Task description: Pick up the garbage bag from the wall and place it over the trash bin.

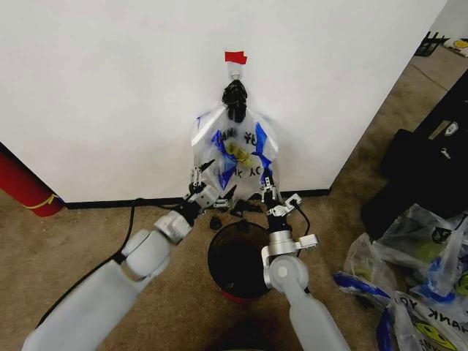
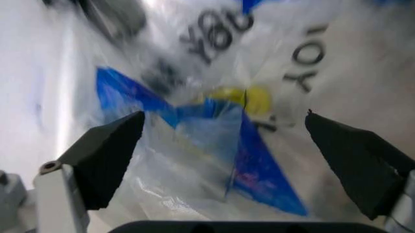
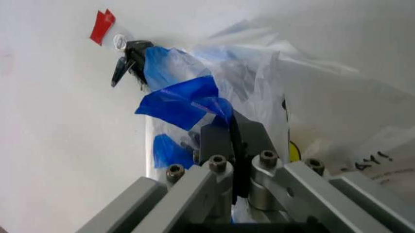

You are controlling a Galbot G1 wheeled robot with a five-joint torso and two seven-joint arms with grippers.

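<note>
The garbage bag (image 1: 235,150) hangs flat against the wall (image 1: 110,95), caught on a small hook just under a strip of red tape (image 1: 235,57), with a black knotted bundle (image 1: 234,99) at its top. Its lower edge ends just above the black baseboard (image 1: 102,202).

The trash bin (image 1: 235,257) stands on the carpet (image 1: 66,248) directly below the bag, its open rim close to the wall and between the two forearms.

The left end effector (image 1: 213,196) is at the bag's lower left corner; in the left wrist view its fingers (image 2: 107,155) are spread wide with the bag's plastic between them, not pinched.

The right end effector (image 1: 268,189) is at the bag's lower right edge, its fingers (image 3: 224,141) closed together on a fold of the bag.

To the right, more bags (image 1: 409,270) and a dark case (image 1: 431,161) crowd the floor; the carpet to the left is open as far as a red cylinder (image 1: 25,186) by the wall.
</note>
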